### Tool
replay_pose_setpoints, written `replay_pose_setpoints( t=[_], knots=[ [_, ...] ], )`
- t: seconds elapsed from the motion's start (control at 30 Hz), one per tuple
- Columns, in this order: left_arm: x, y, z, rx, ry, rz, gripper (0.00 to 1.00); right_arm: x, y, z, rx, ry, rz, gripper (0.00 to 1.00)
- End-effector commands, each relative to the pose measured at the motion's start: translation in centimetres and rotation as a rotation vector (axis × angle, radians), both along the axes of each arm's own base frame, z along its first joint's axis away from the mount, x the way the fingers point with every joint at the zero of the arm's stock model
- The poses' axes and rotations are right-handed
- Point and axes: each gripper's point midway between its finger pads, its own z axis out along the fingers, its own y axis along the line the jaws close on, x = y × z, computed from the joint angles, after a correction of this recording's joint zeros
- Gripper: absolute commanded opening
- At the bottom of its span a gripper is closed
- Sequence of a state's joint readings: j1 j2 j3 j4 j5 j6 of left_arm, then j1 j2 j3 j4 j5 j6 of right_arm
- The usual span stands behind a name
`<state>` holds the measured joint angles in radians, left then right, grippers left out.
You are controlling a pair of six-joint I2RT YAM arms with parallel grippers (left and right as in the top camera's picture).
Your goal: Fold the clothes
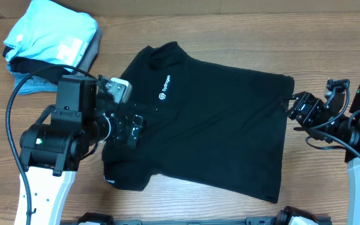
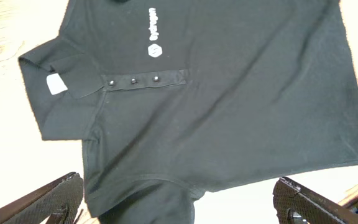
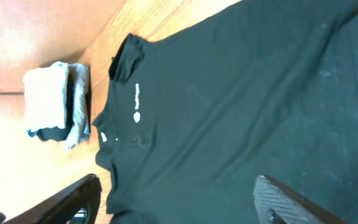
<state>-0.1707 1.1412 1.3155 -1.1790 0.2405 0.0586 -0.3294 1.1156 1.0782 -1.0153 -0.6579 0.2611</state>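
Overhead | black shirt [image 1: 217,119] lies spread flat on table [image 1: 230,37] | no fold yet, all folding left | left gripper [image 2: 178,186] wide open, empty | right gripper [image 3: 178,183] open, empty

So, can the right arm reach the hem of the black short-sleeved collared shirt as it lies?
Probably yes: the right gripper hangs open beside the hem of the shirt, with nothing between them.

The shirt [image 1: 217,119] is plain black, with a small white logo [image 1: 165,87] on the chest and a white neck tag [image 2: 56,83]. The top folded garment [image 1: 52,31] is light blue, with a grey one [image 1: 91,53] beneath. The worktop [image 1: 330,44] is brown wood grain.
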Motion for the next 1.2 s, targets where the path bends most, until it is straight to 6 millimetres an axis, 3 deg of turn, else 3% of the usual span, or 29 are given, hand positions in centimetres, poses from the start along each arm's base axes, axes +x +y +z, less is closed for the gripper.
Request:
replay_pose_setpoints(
  t=[0.0,0.23,0.33,0.4,0.5,0.6,0.7,0.83,1.03,1.17],
  knots=[
    [0.3,0.3,0.3,0.016,-0.010,0.021,1.00,0.0,0.8,1.2,0.033,-0.035,0.034,0.87],
    [0.5,0.2,0.0,0.015,0.001,0.019,1.00,-0.3,0.6,0.7,0.017,-0.010,0.023,0.88],
    [0.9,0.4,-1.1,0.020,0.049,0.060,1.00,-0.9,-0.5,-0.8,-0.039,0.062,-0.025,0.89],
    [1.4,0.8,-2.7,0.052,0.093,0.083,1.00,-1.6,-0.2,-1.9,-0.012,0.124,-0.019,0.92],
    [2.5,0.9,-5.4,0.081,0.151,0.086,1.00,-3.1,-0.3,-4.9,-0.012,0.254,-0.036,0.87],
    [4.7,-0.1,-7.9,0.059,0.188,0.069,1.00,-4.8,-1.4,-8.5,-0.044,0.424,-0.100,0.82],
    [6.8,-0.2,-10.8,0.081,0.227,0.076,1.00,-6.0,-1.0,-11.1,-0.012,0.534,-0.101,0.75],
    [8.6,-0.4,-14.7,0.098,0.291,0.077,0.94,-8.1,-1.8,-14.8,-0.034,0.703,-0.182,0.68],
    [9.3,-0.5,-19.1,0.111,0.381,0.091,0.97,-10.6,-2.9,-19.7,-0.080,0.850,-0.320,0.64],
    [9.1,-0.1,-20.6,0.130,0.420,0.098,0.95,-12.4,-2.7,-21.5,-0.082,0.935,-0.353,0.61]
  ],
)
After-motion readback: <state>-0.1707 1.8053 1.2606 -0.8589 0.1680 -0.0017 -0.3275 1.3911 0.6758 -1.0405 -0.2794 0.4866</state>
